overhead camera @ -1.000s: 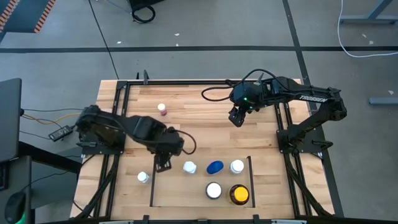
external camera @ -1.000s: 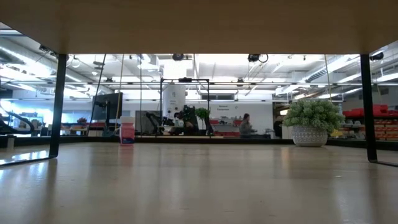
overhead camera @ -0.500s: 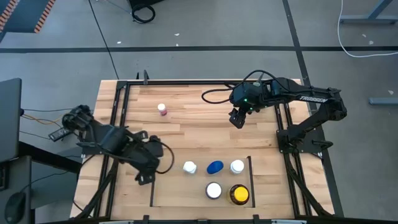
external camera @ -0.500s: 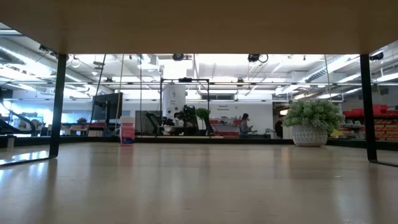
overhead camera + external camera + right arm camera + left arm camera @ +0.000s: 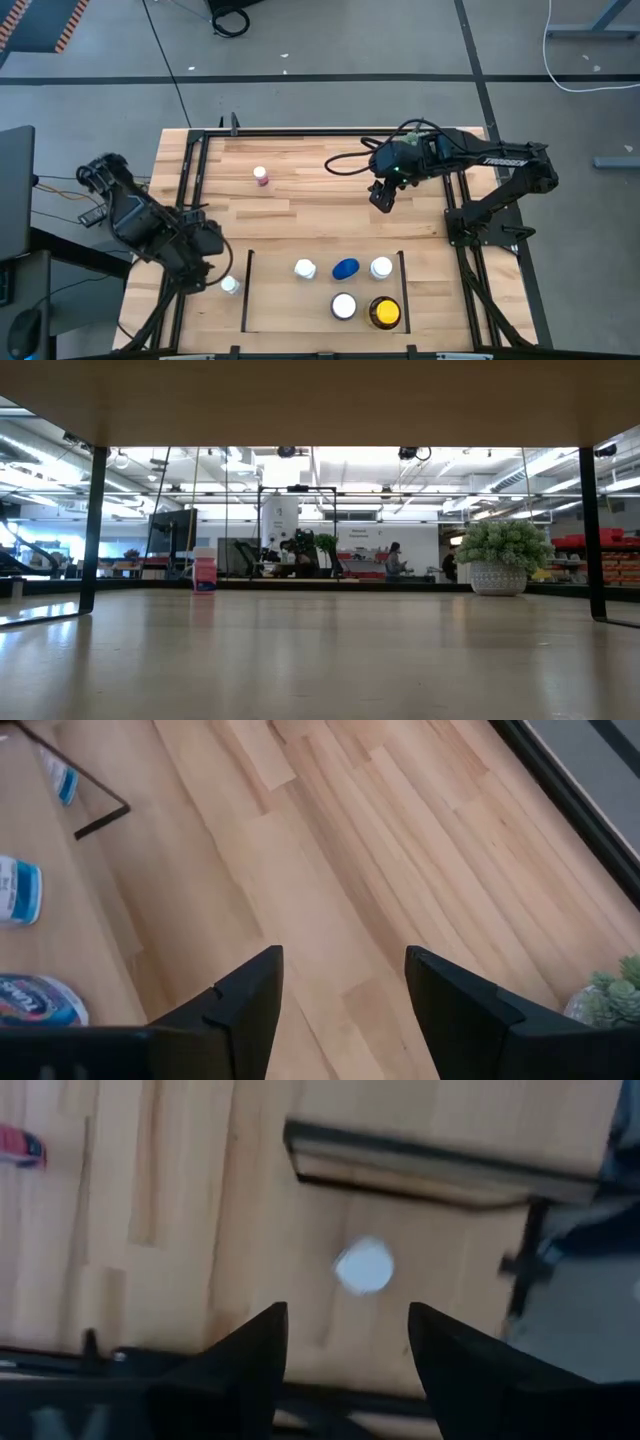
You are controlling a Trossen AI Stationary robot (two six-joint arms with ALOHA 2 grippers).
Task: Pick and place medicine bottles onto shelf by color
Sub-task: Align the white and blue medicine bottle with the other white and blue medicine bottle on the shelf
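Hovering just outside the shelf (image 5: 246, 300), the left gripper (image 5: 345, 1342), fingers released, must descend onto the white-capped bottle (image 5: 230, 285); right gripper (image 5: 342, 985), fingers released, waits.

Even overhead light fell on the worktop (image 5: 320, 205), and shadows there were short and soft. In the low view, bright ceiling lights (image 5: 330, 460) glared white and the near surface lay out of focus. The left wrist view was smeared with blur; a white-capped bottle (image 5: 364, 1266) showed only as a pale blob.
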